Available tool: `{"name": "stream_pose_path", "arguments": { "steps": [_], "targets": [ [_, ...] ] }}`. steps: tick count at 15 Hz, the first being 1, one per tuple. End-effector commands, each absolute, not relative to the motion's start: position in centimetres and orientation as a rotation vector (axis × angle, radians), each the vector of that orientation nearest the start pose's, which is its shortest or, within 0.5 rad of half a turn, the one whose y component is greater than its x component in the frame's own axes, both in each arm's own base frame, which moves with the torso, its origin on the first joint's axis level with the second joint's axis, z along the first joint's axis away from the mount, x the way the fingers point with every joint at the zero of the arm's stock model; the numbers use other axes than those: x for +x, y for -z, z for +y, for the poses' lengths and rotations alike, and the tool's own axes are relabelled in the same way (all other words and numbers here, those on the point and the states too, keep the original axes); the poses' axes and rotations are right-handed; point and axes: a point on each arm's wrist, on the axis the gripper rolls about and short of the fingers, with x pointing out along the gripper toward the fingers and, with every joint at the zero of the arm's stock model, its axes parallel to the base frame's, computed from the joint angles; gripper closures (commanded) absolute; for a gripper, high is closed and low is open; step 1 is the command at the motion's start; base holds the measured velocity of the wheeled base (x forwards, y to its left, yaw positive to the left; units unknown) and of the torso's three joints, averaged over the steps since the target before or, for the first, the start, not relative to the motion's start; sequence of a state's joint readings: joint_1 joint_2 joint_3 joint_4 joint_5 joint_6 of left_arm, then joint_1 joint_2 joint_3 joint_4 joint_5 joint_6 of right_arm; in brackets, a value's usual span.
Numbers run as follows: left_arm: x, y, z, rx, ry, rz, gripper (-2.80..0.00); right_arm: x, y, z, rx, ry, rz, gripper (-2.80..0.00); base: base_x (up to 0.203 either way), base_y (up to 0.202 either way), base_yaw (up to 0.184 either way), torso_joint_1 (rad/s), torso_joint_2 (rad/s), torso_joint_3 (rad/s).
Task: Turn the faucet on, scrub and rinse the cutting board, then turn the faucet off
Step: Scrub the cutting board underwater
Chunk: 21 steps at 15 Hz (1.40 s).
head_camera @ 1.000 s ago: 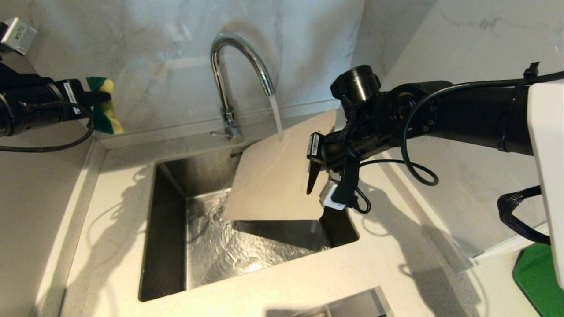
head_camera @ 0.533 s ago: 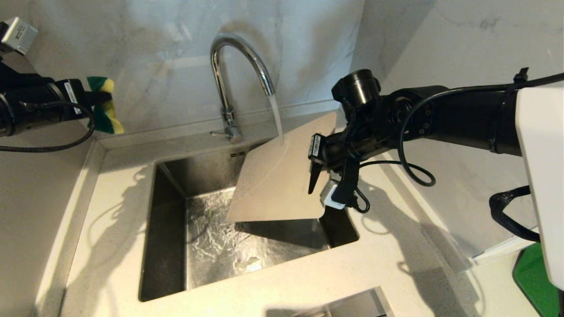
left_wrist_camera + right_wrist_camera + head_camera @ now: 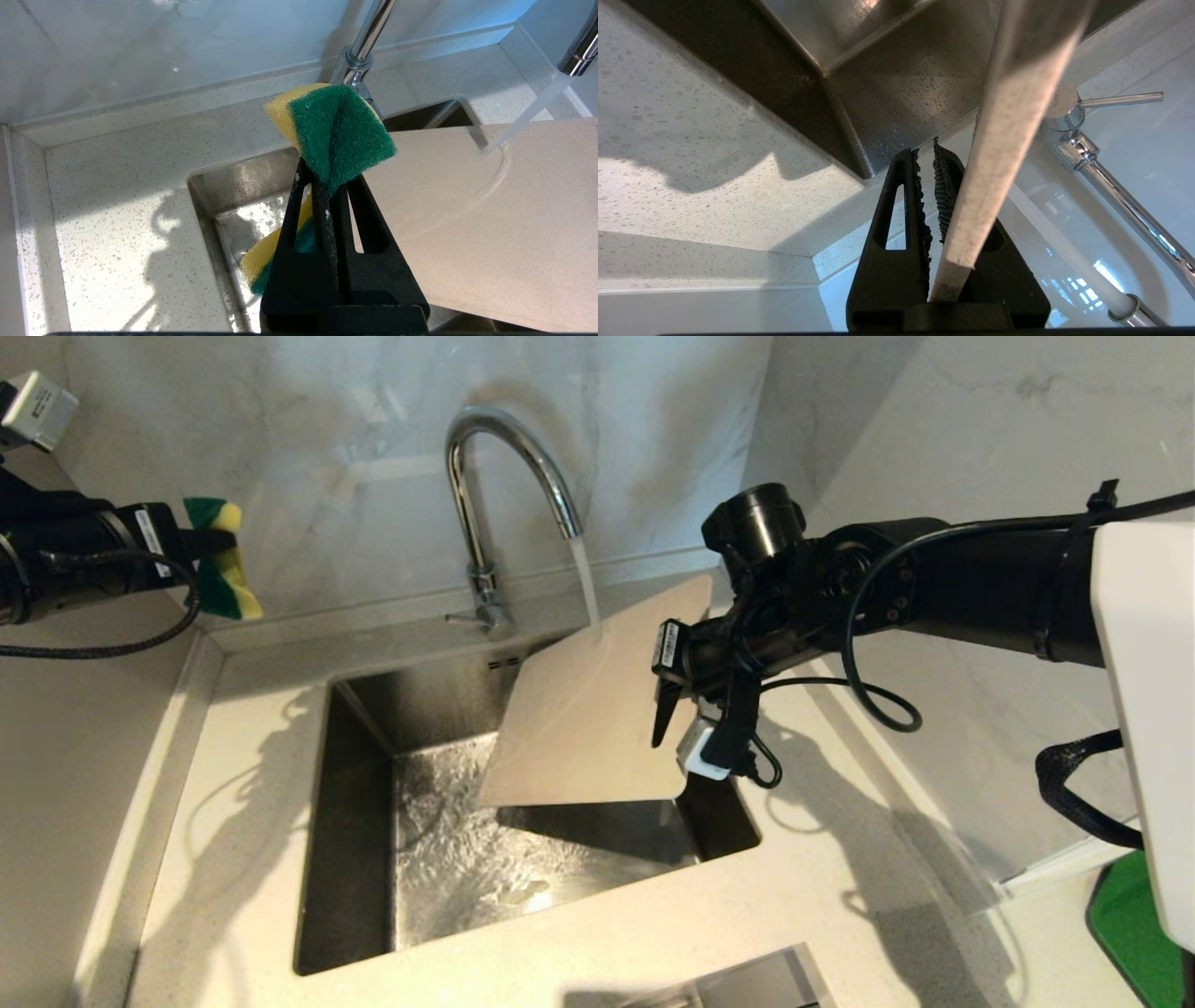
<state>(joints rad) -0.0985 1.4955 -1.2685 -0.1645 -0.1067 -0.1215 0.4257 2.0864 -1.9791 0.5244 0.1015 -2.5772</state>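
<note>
Left: my left hand [image 3: 191, 543] pinches the sponge [image 3: 222, 560] above the worktop [image 3: 215, 821], idle. Centre: faucet [image 3: 504, 476] running. Right: my right hand [image 3: 665, 695] clamps the cutting board [image 3: 583, 719], tilted over the sink [image 3: 345, 859] under the stream; rinsing underway, shut-off remaining.

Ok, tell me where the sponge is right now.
In the head view the sponge is at the far left, pinched in the left gripper, raised above the counter left of the faucet, clear of the cutting board.
</note>
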Motion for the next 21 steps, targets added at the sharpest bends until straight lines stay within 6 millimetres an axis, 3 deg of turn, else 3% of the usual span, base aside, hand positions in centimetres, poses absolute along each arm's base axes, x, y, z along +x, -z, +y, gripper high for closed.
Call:
{"name": "stream_pose_path", "arguments": {
  "steps": [1, 8, 15, 21],
  "targets": [
    [26.4, -32.8, -2.8, -0.121, 0.202, 0.071, 0.00, 37.3, -25.8, 17.2, -2.504, -1.016, -0.437, 0.00, 0.000, 0.000, 0.000, 0.000, 0.00, 0.000],
    [26.5, -32.7, -2.9, -0.123, 0.201, 0.074, 0.00, 36.8, -25.3, 17.8, -2.489, -1.082, -0.458, 0.00, 0.000, 0.000, 0.000, 0.000, 0.00, 0.000],
    [26.7, -32.5, -3.0, -0.125, 0.208, 0.082, 0.00, 35.0, -25.9, 20.2, -2.486, -1.098, -0.553, 0.00, 0.000, 0.000, 0.000, 0.000, 0.00, 0.000],
    [27.0, -31.4, -6.3, -0.203, 0.323, 0.144, 0.00, 33.9, -26.4, 21.5, -2.471, -1.099, -0.602, 0.00, 0.000, 0.000, 0.000, 0.000, 0.00, 0.000]
  ]
}}
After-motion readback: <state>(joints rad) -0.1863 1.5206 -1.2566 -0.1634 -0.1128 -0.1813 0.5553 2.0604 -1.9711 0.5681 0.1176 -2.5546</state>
